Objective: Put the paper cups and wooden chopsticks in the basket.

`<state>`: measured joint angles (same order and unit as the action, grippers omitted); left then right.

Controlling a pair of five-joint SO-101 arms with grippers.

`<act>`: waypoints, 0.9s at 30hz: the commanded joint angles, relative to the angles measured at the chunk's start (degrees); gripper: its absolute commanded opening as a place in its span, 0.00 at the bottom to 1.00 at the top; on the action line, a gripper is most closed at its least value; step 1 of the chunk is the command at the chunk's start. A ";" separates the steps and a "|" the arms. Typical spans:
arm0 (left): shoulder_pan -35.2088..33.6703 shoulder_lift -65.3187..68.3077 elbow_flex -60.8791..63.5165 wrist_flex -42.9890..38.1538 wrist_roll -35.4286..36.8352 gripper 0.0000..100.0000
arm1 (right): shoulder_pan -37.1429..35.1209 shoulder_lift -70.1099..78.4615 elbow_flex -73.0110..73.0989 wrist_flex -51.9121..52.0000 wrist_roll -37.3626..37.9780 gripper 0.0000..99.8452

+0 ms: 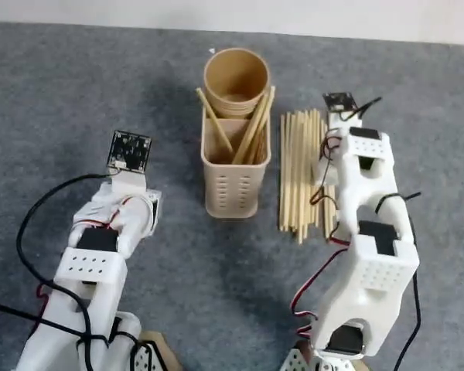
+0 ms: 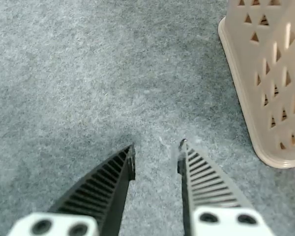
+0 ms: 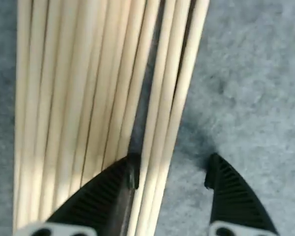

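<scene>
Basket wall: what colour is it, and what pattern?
The basket is beige, perforated with rows of small triangular holes and slots. It shows best in the left wrist view.

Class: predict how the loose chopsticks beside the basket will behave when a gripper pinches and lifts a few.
The chopsticks look thin, straight and wooden: probably stiff and light. Packed side by side, neighbours may roll when disturbed. The open right gripper straddles the outer few, so several may lift together.
</scene>
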<state>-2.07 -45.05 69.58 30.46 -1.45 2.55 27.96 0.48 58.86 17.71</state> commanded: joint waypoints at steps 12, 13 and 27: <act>0.84 -1.01 -0.31 -0.88 -0.53 0.17 | 1.27 -6.37 -1.89 0.22 -2.46 0.20; 0.84 -1.01 -0.31 -0.88 -0.53 0.17 | 1.10 -7.25 -1.63 0.22 -2.46 0.20; 0.84 -1.01 -0.31 -0.79 -0.53 0.17 | 1.36 -1.01 -1.98 -0.31 -2.29 0.20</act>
<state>-2.07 -45.05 69.58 30.46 -1.45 3.16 25.49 -0.04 59.12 16.04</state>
